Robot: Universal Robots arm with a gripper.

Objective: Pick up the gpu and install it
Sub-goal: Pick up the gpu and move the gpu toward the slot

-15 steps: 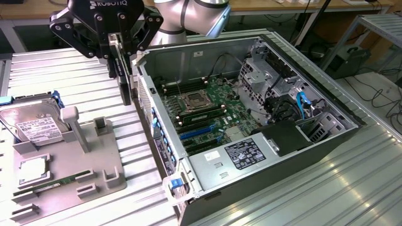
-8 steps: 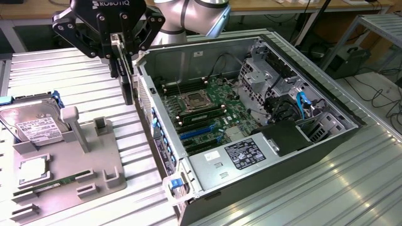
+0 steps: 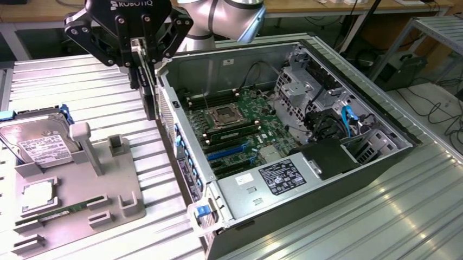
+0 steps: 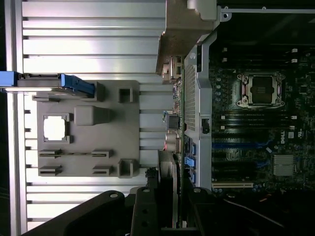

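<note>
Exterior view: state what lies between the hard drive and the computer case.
In the exterior view, next to the hard drive stand the grey fixture's upright posts; nearer the computer case the gpu hangs edge-on, clamped in the gripper.

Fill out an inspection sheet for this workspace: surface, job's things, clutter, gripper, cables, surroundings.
Surface: ribbed silver metal table, grey plastic parts holder on it.
Job's things: green-and-black gpu card, upright and edge-on, beside the open metal computer case's rear wall; not installed.
Clutter: silver hard drive with white label, square silver chip, narrow green memory stick, all in the holder.
Gripper: black gripper, jaws closed on the gpu card.
Cables: blue cables and black cables inside the case.
Surroundings: wooden desk, loose cables on the floor.
</note>
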